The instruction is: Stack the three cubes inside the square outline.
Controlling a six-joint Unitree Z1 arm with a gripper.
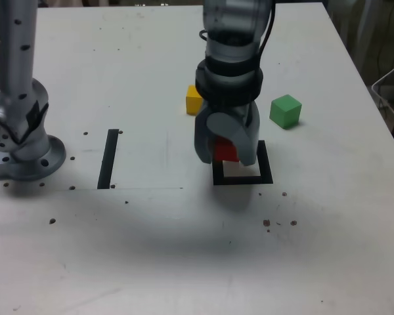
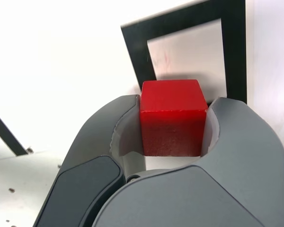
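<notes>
Red cube (image 2: 173,116) clamped between the grey gripper (image 1: 227,149) jaws, held over the black tape square (image 1: 243,178) near the table (image 1: 184,262) middle. Yellow cube (image 1: 194,99) just behind the gripper, toward the far edge. Green cube (image 1: 285,110) nearer the right edge in the exterior view.

Red cube (image 1: 226,150), yellow cube (image 1: 194,100), green cube (image 1: 285,111), black square outline (image 1: 268,164)

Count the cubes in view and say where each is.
3. Red cube held in the gripper over the square outline; yellow cube behind the arm; green cube on the table.
</notes>
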